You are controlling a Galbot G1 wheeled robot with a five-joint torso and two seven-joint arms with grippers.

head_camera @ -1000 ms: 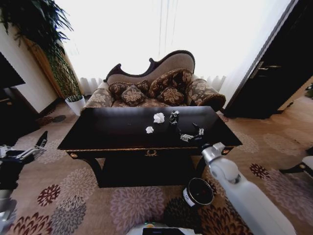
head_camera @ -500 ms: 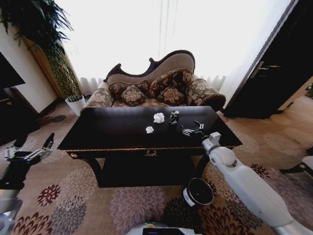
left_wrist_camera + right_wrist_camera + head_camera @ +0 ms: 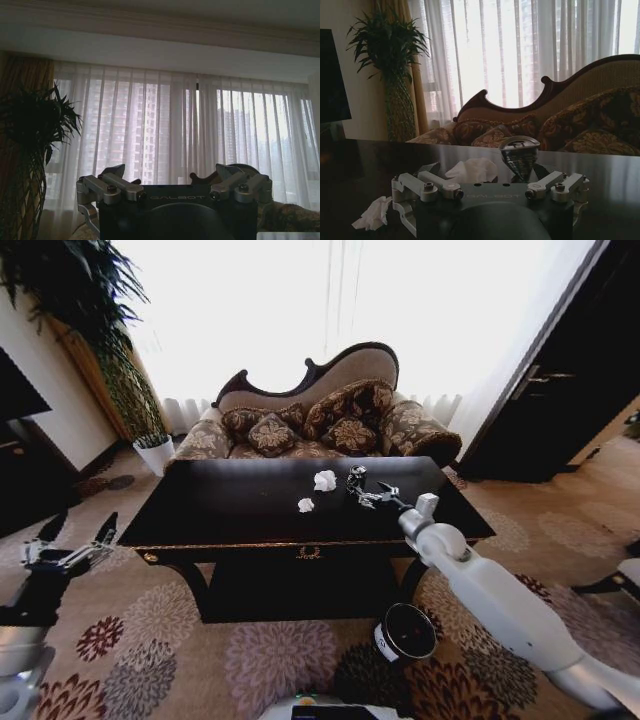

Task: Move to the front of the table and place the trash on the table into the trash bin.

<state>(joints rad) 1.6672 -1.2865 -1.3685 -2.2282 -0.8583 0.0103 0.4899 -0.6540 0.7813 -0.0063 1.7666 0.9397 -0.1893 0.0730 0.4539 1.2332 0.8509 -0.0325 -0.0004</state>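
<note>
Head view: the glossy black desk (image 3: 250, 505) is seen standing before a patterned sofa (image 3: 330, 415). Two white paper wads are lying on the desktop, the larger (image 3: 325, 480) toward the sofa side and the smaller (image 3: 306, 505) nearer the front edge, slightly apart from each other. A small dark can-like object (image 3: 356, 478) is found upright just right of the larger wad. The right hand (image 3: 366, 497) is extended over the desk, its fingers spread, close beside the can; nothing is held in it. The round black trash bin (image 3: 405, 632) is placed on the carpet (image 3: 180, 640) at the desk's right front corner, below the right arm. The left hand (image 3: 68, 550) is held out to the left of the desk, clear of it, fingers parted and empty. A potted plant (image 3: 110, 360) is noted by the left wall.

Left wrist view: the left hand (image 3: 175, 187) is seen with fingers wide apart against sheer curtains (image 3: 190, 130); nothing is gripped.

Right wrist view: the right hand (image 3: 490, 187) is shown open, low over the desk (image 3: 360, 165). The can (image 3: 519, 159) is seen directly ahead, between the line of the fingers but not touched as far as can be told. The larger wad (image 3: 472, 170) lies beside the can, the smaller wad (image 3: 374, 212) off to the side.
</note>
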